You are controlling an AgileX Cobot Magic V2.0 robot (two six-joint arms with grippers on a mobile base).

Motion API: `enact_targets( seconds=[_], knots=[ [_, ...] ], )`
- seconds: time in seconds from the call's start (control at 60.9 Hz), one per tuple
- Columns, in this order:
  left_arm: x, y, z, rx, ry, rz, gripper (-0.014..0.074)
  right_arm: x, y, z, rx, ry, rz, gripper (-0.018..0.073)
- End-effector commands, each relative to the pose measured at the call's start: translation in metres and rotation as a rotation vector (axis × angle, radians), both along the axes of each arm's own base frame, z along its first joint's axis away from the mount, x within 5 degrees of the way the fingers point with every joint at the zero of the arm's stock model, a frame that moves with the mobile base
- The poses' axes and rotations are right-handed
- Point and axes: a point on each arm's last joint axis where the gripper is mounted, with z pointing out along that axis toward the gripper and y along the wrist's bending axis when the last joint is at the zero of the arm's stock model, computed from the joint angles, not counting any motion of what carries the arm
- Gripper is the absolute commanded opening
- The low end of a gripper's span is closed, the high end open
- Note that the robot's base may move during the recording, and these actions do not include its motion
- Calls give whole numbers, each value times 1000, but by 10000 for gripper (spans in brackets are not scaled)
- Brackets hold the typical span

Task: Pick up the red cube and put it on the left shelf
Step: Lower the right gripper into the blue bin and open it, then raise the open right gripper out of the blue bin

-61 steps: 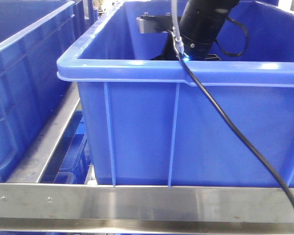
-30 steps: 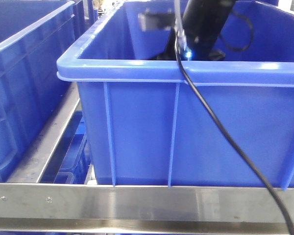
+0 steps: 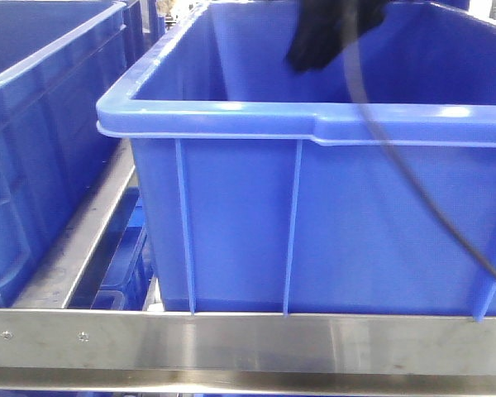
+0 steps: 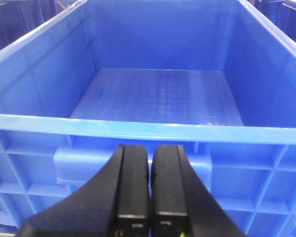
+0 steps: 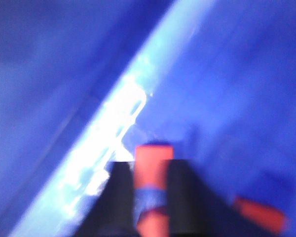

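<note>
Cube (image 5: 153,163) pinched in right gripper (image 5: 147,183).
Bright red, blurred, lower centre; left gripper (image 4: 149,170) pressed together before blue crate (image 4: 138,131).

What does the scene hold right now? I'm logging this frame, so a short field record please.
right tool: shut on red cube, view blurred
second red object: lower right of right wrist view, unclear
left tool: shut, empty, facing blue crate
crate interior: bare floor in left wrist view
front view: right arm blurred over crate, steel rail below
</note>
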Motion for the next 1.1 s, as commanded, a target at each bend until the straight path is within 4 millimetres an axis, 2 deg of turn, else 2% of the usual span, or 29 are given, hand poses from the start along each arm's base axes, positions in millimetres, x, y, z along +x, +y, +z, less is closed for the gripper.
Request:
enact_targets(
  seconds=[0.0, 0.41, 0.755, 0.887, 1.084],
  knots=[
    [0, 0, 1, -4, -81, 1, 102, -26, -14, 31, 66, -164, 0, 57],
    [0, 0, 1, -4, -81, 1, 102, -143, -74, 18, 169, -373, -21, 57],
    [0, 0, 1, -4, -81, 1, 102, -245, -125, 8, 303, -636, -26, 57],
    [0, 0, 1, -4, -81, 1, 102, -268, -137, -3, 338, -703, -26, 57],
    [0, 0, 1, -4, -81, 1, 102, -277, -141, -14, 352, -730, -26, 57]
  ],
)
